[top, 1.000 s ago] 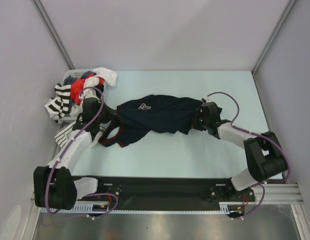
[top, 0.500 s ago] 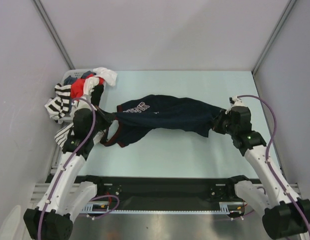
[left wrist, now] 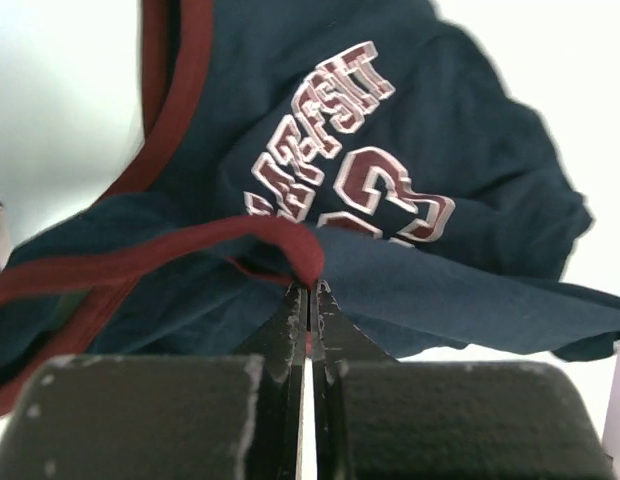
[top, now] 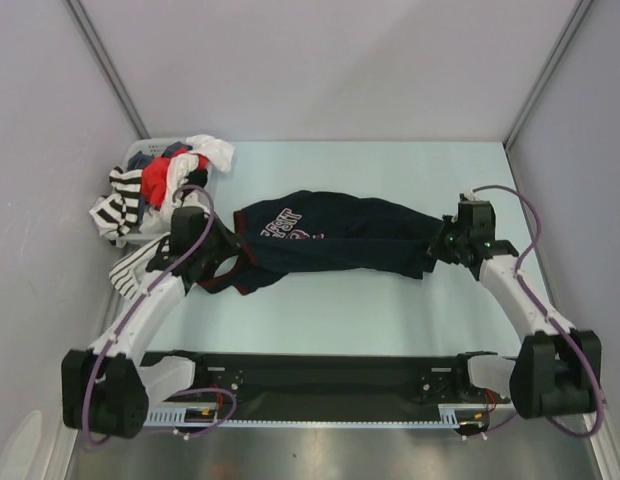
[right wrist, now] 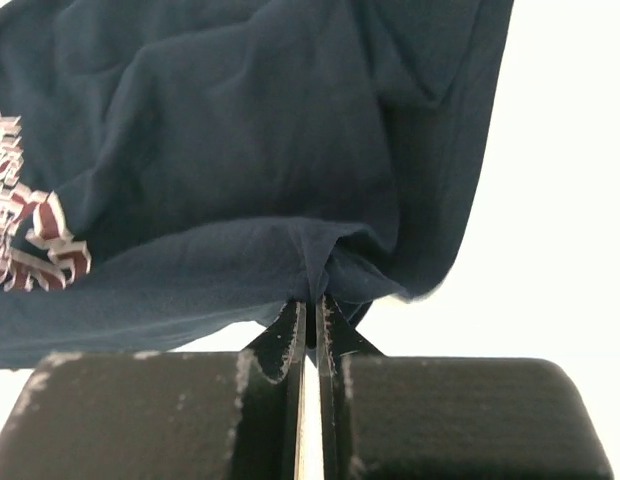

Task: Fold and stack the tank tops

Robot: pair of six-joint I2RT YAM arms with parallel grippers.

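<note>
Fingertips of our left gripper (top: 222, 258) and right gripper (top: 438, 250) clamp opposite ends of the navy jersey (top: 335, 238), which is stretched left-to-right over the table (top: 390, 310). The striped top (top: 118, 195) spills from the basket (top: 140, 152) nearest our left arm. In the left wrist view we see jaws shut on its maroon trim (left wrist: 190, 245); in the right wrist view they are shut on a bunched navy edge (right wrist: 320, 250).

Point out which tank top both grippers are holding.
The navy jersey with maroon trim, stretched between the left gripper and right gripper; the striped top lies heaped at far left.
</note>
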